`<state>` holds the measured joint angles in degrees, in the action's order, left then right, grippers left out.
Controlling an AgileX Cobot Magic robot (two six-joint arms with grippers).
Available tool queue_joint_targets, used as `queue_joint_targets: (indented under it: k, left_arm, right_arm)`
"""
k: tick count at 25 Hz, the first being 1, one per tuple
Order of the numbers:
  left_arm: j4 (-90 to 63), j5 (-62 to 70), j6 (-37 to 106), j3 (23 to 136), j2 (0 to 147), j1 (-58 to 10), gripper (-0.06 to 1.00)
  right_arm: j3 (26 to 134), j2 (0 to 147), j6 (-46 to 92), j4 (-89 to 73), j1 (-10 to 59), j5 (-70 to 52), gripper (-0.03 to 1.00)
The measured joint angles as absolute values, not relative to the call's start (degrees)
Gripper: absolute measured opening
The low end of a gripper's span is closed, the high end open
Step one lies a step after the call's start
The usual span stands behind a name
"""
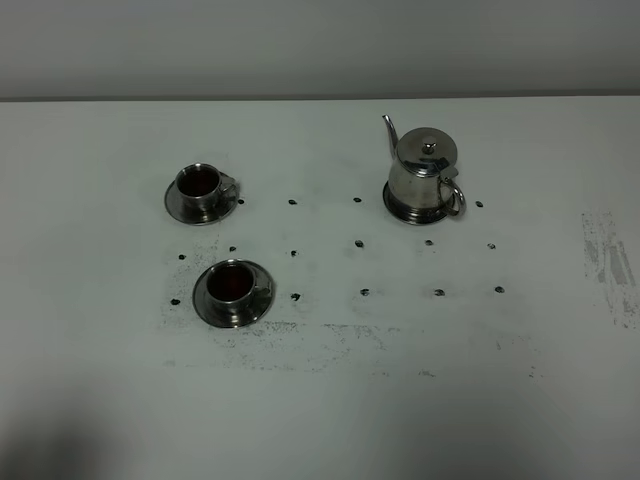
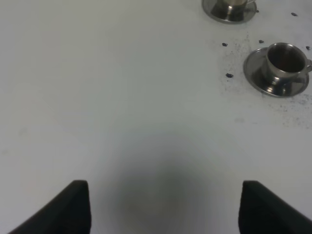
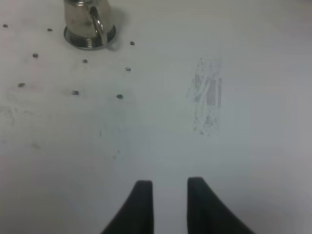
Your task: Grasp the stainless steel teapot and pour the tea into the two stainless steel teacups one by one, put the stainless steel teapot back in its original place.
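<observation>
The stainless steel teapot (image 1: 425, 172) stands upright on its round saucer (image 1: 408, 214) at the back right, with its spout pointing left. It also shows in the right wrist view (image 3: 85, 17). Two steel teacups stand on saucers at the left, one at the back (image 1: 200, 185) and one in front (image 1: 231, 285). Both hold dark reddish-brown tea (image 1: 230, 279). The left wrist view shows the front cup (image 2: 285, 61) and the edge of the back cup's saucer (image 2: 229, 12). My left gripper (image 2: 165, 187) is wide open and empty. My right gripper (image 3: 170, 184) is empty, with a narrow gap between its fingers. Neither arm shows in the high view.
Small black dot marks (image 1: 359, 243) form a grid on the white table (image 1: 320, 400). A grey scuffed patch (image 1: 610, 262) lies at the right and shows in the right wrist view (image 3: 207, 97). Dark speckles (image 1: 260, 335) lie around the front cup's saucer (image 1: 262, 310).
</observation>
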<state>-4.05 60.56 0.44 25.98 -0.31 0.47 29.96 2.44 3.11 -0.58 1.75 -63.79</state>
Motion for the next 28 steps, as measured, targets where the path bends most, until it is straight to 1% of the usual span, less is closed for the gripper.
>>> queue_joint_targets:
  k: [28]
  left_arm:
    - [-4.0, 60.6, 0.4, 26.0, -0.3, 0.5, 0.61]
  right_arm:
    - [30.0, 2.4, 2.9, -0.6, 1.7, -63.8, 0.17]
